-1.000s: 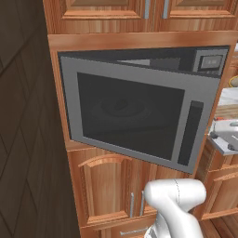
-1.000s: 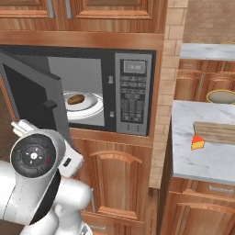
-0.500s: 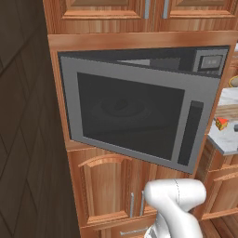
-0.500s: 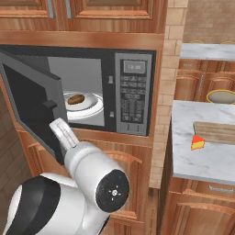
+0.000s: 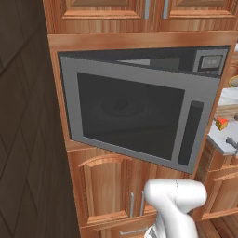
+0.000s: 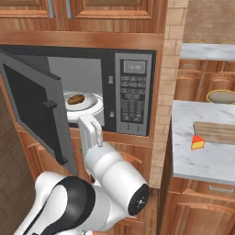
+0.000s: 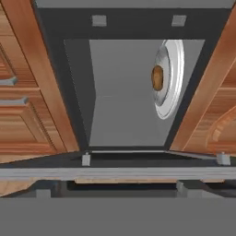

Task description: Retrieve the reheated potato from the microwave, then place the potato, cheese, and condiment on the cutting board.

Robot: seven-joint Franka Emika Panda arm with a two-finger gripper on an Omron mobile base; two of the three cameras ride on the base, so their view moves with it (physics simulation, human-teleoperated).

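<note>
The claw (image 7: 130,185) stands spread wide with nothing between its fingers, its two small dark tips just visible at the lower edge of the hand view; in the right base view the arm's white wrist rises directly below the open cavity. Immediately ahead of the claw lies the lower front frame of the microwave (image 6: 134,94), whose dark glass door (image 6: 34,103) is swung partly open to the claw's left side. Beyond the frame, inside the grey cavity, a white round plate (image 6: 89,103) rests on the cavity floor; because the hand view is rolled, the plate appears on edge at the right of that view. The potato (image 7: 157,77) lies on the plate, well ahead of the claw and apart from it. Far off to the claw's right, on the marble tabletop (image 6: 202,156), the cheese (image 6: 198,142) sits just beside the near edge of the cutting board (image 6: 215,132); contact between the two probably does not occur, but the view is too coarse to confirm.
</note>
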